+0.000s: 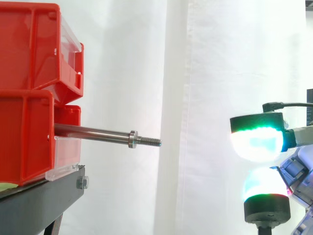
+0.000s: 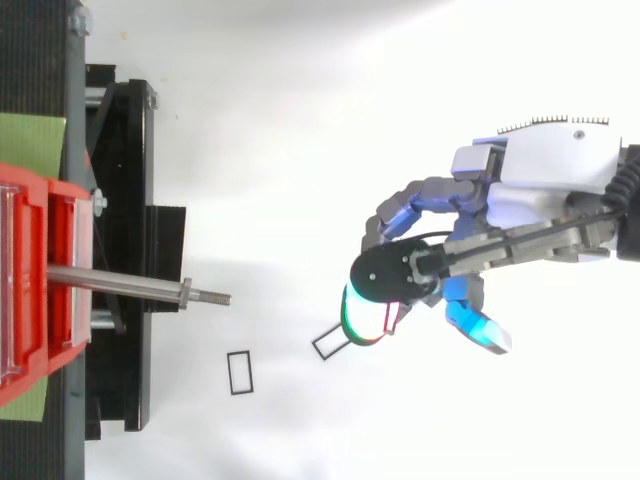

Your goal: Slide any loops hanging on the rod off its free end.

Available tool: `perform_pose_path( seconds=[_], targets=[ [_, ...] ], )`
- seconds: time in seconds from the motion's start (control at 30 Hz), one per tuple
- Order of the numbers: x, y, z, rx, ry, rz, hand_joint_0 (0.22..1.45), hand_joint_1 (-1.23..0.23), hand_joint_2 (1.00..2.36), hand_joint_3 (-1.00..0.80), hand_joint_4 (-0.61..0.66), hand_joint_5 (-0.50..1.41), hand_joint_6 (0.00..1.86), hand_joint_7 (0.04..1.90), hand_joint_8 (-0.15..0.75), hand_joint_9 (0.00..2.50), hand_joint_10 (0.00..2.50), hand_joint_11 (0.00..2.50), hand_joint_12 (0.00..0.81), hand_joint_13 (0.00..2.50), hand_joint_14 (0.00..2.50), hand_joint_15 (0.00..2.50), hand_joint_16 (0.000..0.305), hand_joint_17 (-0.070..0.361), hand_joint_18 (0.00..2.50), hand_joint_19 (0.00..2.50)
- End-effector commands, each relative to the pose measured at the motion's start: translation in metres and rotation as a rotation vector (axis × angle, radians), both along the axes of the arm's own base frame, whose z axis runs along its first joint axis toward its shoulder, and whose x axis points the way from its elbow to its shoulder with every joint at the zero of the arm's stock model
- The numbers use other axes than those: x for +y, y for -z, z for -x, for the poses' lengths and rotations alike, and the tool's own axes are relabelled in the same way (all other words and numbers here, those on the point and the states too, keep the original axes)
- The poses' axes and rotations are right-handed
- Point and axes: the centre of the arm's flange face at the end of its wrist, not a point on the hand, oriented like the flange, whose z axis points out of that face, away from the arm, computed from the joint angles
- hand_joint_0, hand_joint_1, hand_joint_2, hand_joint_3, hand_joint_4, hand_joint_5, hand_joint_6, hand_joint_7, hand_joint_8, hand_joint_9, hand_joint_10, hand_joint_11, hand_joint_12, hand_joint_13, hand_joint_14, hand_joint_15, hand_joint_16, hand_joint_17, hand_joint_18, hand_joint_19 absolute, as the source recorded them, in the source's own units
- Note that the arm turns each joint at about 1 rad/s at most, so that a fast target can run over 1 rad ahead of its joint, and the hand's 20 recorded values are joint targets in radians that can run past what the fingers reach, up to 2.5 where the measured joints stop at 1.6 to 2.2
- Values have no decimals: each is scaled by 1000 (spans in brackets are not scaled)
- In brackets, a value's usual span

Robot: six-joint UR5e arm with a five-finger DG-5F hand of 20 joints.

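rod [image 1: 93, 132] mid-left bare, one loop [image 2: 230, 373] down lower-centre, 2nd loop [image 2: 330, 343] just beside hand [image 2: 540, 170] at right (grip can't tell, open or holding); risk: 2nd loop snags on hand, gets dragged w/ arm.

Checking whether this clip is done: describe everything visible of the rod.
The rod is a smooth, shiny metal bar, seemingly steel, sticking out roughly level from the stacked red bins toward the side view's right. Near its free end sits a collar, then a thinner threaded tip. No loop hangs on it; apart from the bins, nothing touches it.
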Motion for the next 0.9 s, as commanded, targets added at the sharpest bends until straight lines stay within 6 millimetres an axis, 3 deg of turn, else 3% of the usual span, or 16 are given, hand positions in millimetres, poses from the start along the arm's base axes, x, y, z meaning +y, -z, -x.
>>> perform_pose_path(
  seconds=[0.0,0.23,0.5,0.63,0.7,0.87],
  targets=[
    [-1,1,0,1,3,-1,585,-454,1000,-500,137,-122,872,923,316,1661,22,1031,341,773,8,229,44,98,682,326],
    [-1,0,0,-1,3,-2,467,-448,1000,-500,207,-121,773,877,331,1566,19,980,383,757,7,205,52,117,706,299],
    [-1,-1,0,-3,12,-14,392,-690,1000,-500,205,-154,708,824,321,1371,16,861,404,729,6,194,60,134,734,261],
    [-1,0,0,-1,12,-14,466,-769,1000,-500,113,-170,702,856,274,1233,18,797,365,683,7,201,53,118,673,288],
    [-1,-1,0,-4,12,-14,581,-794,1000,-500,48,-170,686,918,246,1144,20,760,333,634,7,197,46,104,619,312],
    [-1,-1,0,-4,12,-14,650,-820,1004,-452,22,-175,745,836,248,1108,21,720,328,630,7,192,44,100,616,315]
  ],
)
